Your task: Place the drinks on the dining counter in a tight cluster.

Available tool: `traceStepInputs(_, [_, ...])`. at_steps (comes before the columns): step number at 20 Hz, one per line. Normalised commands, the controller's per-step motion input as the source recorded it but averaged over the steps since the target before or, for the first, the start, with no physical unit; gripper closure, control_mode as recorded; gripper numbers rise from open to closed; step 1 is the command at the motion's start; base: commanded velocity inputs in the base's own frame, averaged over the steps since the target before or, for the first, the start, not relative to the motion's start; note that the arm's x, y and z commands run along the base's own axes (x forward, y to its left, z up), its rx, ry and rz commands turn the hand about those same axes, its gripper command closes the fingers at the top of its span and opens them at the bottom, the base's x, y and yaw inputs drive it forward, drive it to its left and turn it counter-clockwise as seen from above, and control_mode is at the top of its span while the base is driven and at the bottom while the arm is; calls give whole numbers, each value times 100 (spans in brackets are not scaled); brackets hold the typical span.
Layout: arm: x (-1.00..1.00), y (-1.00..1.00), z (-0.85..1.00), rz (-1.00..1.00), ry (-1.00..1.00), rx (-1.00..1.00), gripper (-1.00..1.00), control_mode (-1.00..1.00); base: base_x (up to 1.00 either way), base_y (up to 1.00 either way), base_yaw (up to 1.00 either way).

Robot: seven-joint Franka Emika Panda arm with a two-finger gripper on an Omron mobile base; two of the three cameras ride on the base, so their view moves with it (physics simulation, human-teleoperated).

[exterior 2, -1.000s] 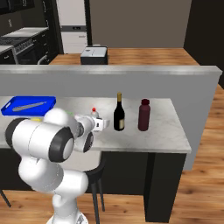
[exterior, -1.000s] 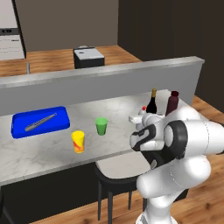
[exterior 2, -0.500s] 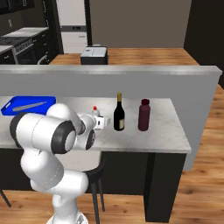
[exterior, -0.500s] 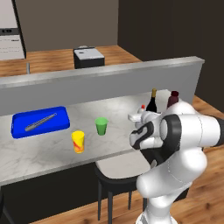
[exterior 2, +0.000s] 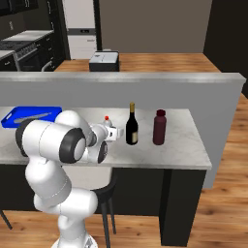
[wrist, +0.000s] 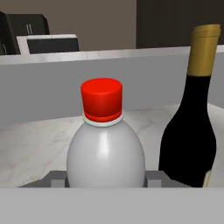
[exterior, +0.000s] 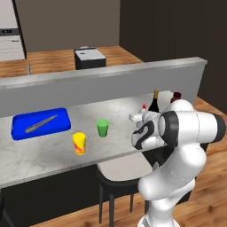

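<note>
Now the two-finger gripper (wrist: 105, 180) clamps the small pale red-capped bottle (wrist: 105, 148) low on its body, over the white grey-veined marble dining counter (exterior 2: 179, 140).
Set it down upright just left of the dark gold-necked wine bottle (exterior 2: 131, 127); the squat maroon red-capped bottle (exterior 2: 159, 128) stands right of that.

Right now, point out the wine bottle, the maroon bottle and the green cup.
wine bottle (exterior 2: 131, 130), right base view, dark body
maroon bottle (exterior 2: 159, 130), right base view, body
green cup (exterior: 103, 128), left base view, side wall
</note>
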Motion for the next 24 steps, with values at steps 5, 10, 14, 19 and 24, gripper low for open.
traceStepInputs(5, [0, 0, -13, 0, 0, 0, 100, -100, 0, 0, 0])
traceStepInputs(10, [0, 0, -17, 0, 0, 0, 100, -100, 0, 0, 0])
traceStepInputs(14, [2, 0, -15, 0, 0, 0, 100, -100, 0, 0, 0])
traceStepInputs(19, [20, 0, -3, 0, 0, 0, 100, -100, 0, 0, 0])
traceStepInputs(24, [28, -5, 0, -1, 0, 0, 100, -100, 0, 0, 0])
